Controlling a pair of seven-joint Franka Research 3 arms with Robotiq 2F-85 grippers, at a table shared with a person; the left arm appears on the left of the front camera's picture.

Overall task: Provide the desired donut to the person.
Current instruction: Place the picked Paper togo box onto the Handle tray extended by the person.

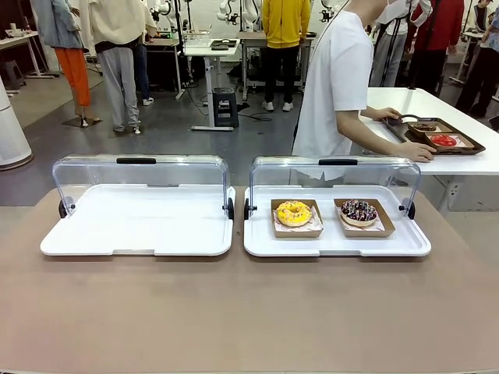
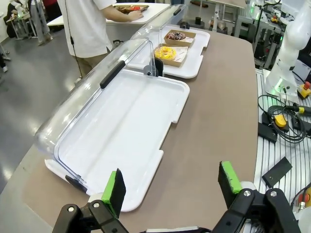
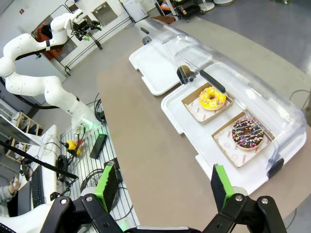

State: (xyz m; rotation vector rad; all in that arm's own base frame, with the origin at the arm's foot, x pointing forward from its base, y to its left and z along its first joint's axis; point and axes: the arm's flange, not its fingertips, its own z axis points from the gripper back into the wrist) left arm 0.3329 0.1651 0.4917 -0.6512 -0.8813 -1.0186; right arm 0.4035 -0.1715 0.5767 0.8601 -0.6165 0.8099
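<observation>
The brown table is the landmark here. On its far left part sits a white tray with nothing on it, and its clear lid is tipped up at the back. In the left wrist view the left gripper hangs above the near edge of the table, just past the corner of this tray. Its two green pads stand wide apart and nothing is between them.

On the far right part of the table sits a second white tray, close beside the first one, also with its clear lid tipped up. Two brown paper boxes lie on it. The left box holds the yellow donut. The right box holds the chocolate donut (it has little coloured sprinkles on top). The two boxes are near each other but not touching.

In the right wrist view the right gripper hangs above the near side of the table, in front of the second tray. Its fingers are spread wide too, and it holds nothing. Both donuts sit well apart from it.

Behind the table, to the right, stands the person in a white top. The person leans over a white side table and has both hands on a dark brown tray there, which carries something red.
</observation>
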